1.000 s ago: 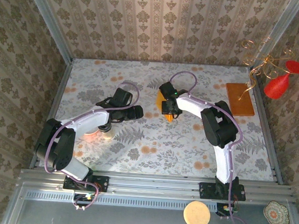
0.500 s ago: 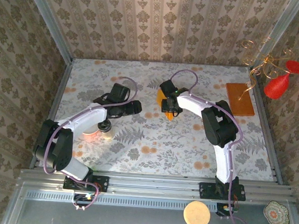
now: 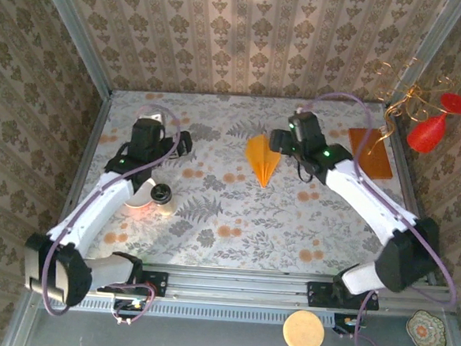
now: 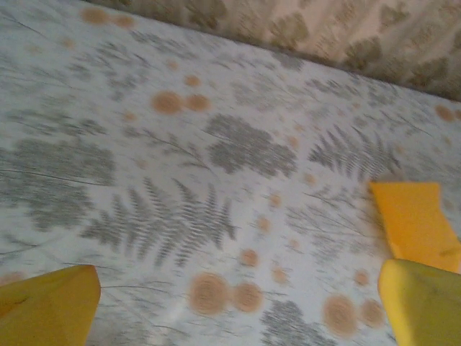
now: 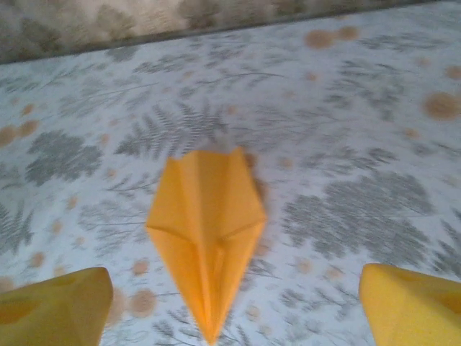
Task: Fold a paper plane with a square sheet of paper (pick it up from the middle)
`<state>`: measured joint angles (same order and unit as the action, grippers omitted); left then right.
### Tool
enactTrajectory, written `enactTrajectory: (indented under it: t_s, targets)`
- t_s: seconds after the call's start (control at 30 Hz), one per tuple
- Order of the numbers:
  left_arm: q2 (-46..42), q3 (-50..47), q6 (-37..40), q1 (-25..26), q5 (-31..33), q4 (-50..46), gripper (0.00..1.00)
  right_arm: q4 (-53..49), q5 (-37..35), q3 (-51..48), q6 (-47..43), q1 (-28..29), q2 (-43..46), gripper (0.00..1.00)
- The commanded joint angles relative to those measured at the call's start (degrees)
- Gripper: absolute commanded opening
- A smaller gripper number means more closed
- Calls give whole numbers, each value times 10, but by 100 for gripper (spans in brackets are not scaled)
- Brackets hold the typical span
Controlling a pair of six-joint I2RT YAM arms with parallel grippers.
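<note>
Paper plane (image 3: pixel 261 161) lies flat mid-worktop (image 3: pixel 235 221). It is a slim pointed dart of matte orange-yellow paper with a centre crease, nose toward the arm bases. The worktop cover is a pale fern-and-flower print. Right end effector (image 3: pixel 280 141) sits near the plane's wide tail, yellow fingers (image 5: pixel 54 306) spread wide, holding nothing. Left end effector (image 3: pixel 181 142) is well apart to the left, also wide and empty.

The paper plane (image 5: pixel 207 216) is matt orange-yellow paper with crisp creases; the worktop (image 3: pixel 291 217) wears a matt, fern-printed covering.
</note>
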<state>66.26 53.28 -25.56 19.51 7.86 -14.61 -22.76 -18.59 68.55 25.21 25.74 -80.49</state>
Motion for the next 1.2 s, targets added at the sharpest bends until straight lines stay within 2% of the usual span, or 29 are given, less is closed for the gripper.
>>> enactTrajectory:
  t_s: [0.0, 0.1, 0.17, 0.27, 0.4, 0.53, 0.67, 0.7, 0.83, 0.9, 1.1, 1.17]
  targets:
    - [-50, -63, 59, -33, 100, 44, 100, 79, -113, -103, -20, -25, 83, 100]
    - [-78, -115, 70, -80, 119, 78, 100, 147, -169, -198, -24, -59, 158, 100]
    - [-77, -143, 86, -123, 102, 98, 100, 188, -181, -258, -30, -89, 191, 100]
    - [-70, -193, 127, -149, 104, 162, 100, 273, -198, -342, -72, -114, 220, 100]
    - [-55, -247, 152, -179, 100, 257, 100, 290, -205, -388, -61, -159, 216, 100]
    - [-16, -276, 172, -219, 45, 333, 100, 340, -194, -417, -71, -189, 159, 100]
    - [28, -314, 200, -225, -2, 453, 100, 439, -165, -441, -115, -191, 103, 100]
    - [37, -321, 202, -224, -11, 475, 100, 436, -151, -436, -119, -191, 99, 100]
    - [92, -345, 208, -223, -32, 588, 100, 569, -107, -467, -166, -191, 79, 100]
    - [102, -333, 215, -221, -31, 580, 100, 596, -80, -469, -183, -192, 67, 100]
    - [164, -324, 237, -209, -11, 637, 100, 673, -28, -467, -227, -195, 18, 100]
    - [168, -310, 243, -200, -4, 612, 100, 712, -20, -469, -227, -199, -24, 100]
